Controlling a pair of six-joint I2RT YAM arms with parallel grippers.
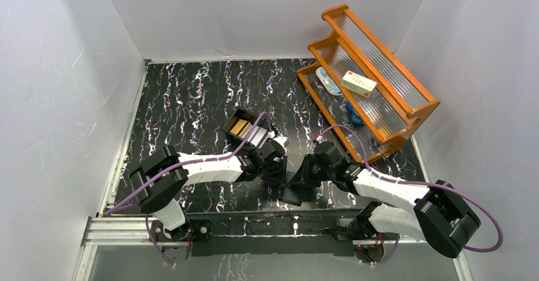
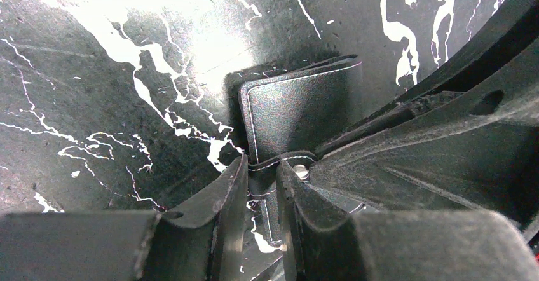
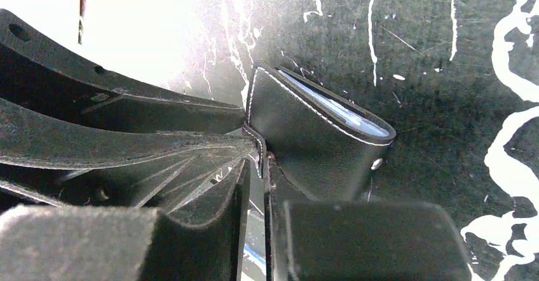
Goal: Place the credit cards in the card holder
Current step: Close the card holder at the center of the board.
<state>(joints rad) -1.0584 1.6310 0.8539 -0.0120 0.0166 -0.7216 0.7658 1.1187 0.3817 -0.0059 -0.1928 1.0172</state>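
The black card holder sits on the dark marbled table between my two grippers; in the top view it is a dark shape under them. My left gripper is shut on its stitched snap tab. My right gripper is slightly open at the holder's edge from the other side, and its blue-lined slot gapes open. In the top view the left gripper and right gripper nearly touch. Beige credit cards stand in an open black box behind the left arm.
The black box sits just behind the left wrist. A wooden rack at the back right holds a cream-and-red carton and small blue items. White walls enclose the table on three sides.
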